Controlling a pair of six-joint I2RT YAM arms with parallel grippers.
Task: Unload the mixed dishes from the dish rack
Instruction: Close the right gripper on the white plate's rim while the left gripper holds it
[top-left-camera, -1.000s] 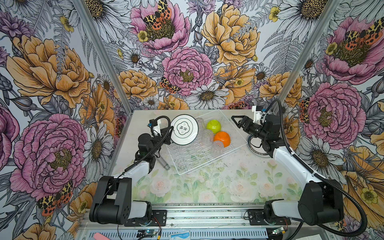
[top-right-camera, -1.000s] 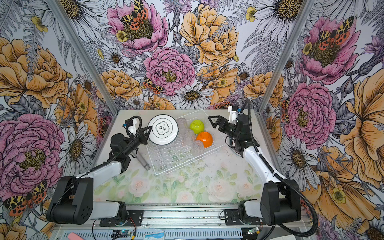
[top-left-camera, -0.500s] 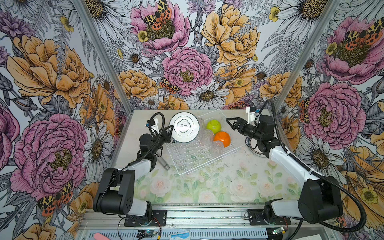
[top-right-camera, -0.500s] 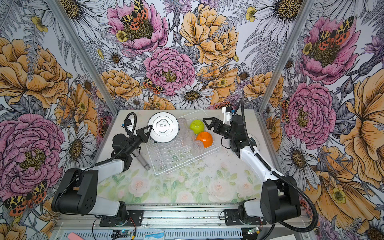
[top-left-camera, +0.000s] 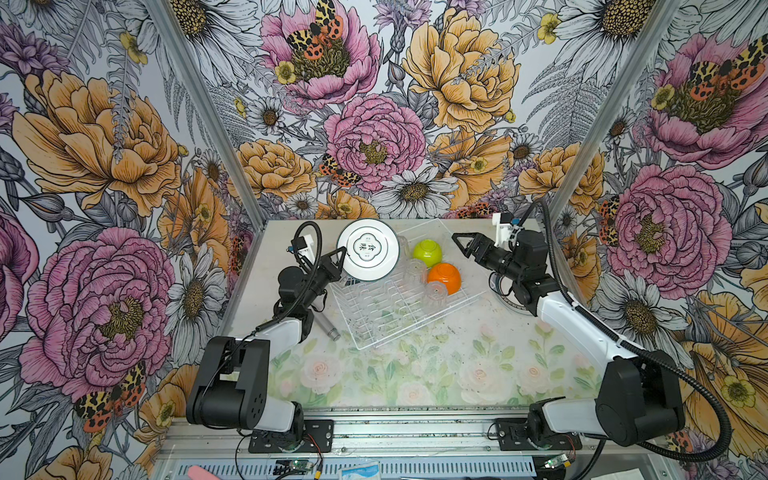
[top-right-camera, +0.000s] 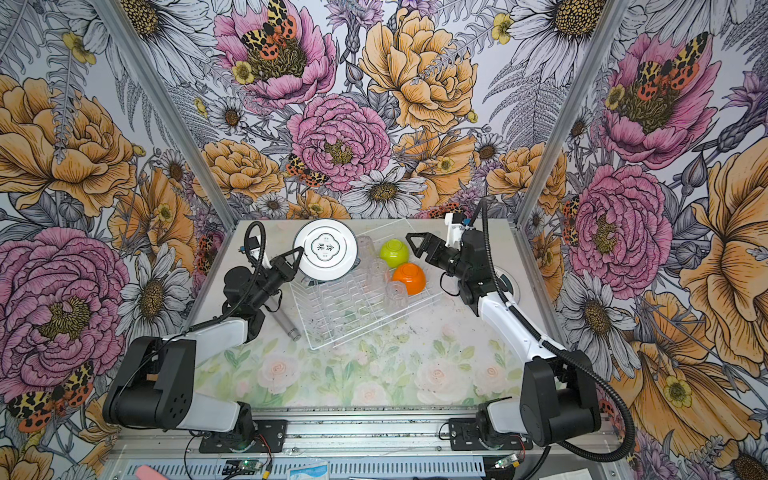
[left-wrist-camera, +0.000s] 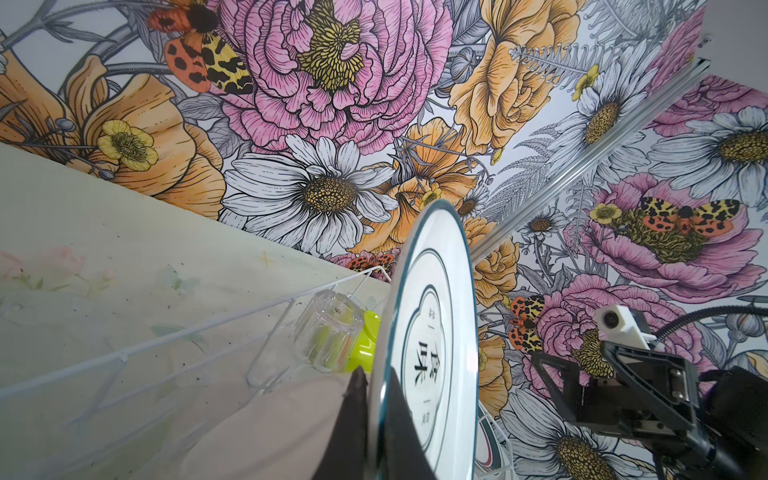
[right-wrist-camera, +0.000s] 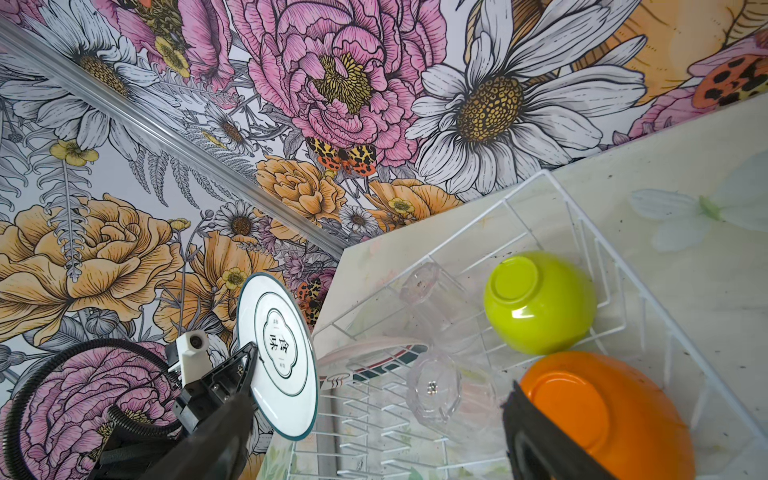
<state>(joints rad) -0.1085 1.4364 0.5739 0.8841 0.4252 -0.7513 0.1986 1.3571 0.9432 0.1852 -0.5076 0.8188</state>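
Floral walls crowd the pale counter, and toward its far edge the dish rack sits askew holding three clear tumblers, a lime-green bowl and an orange bowl. Left fingers are clamped on the rim of a dark-rimmed plate, held on edge over the rack's far-left corner, while the right fingers hang spread wide and empty beside the bowls. Danger looks to be that thin edge pinch: a quick swing could let the slick plate pivot or slip onto the tumblers, or onto the grey cylinder nearer the counter's left edge.
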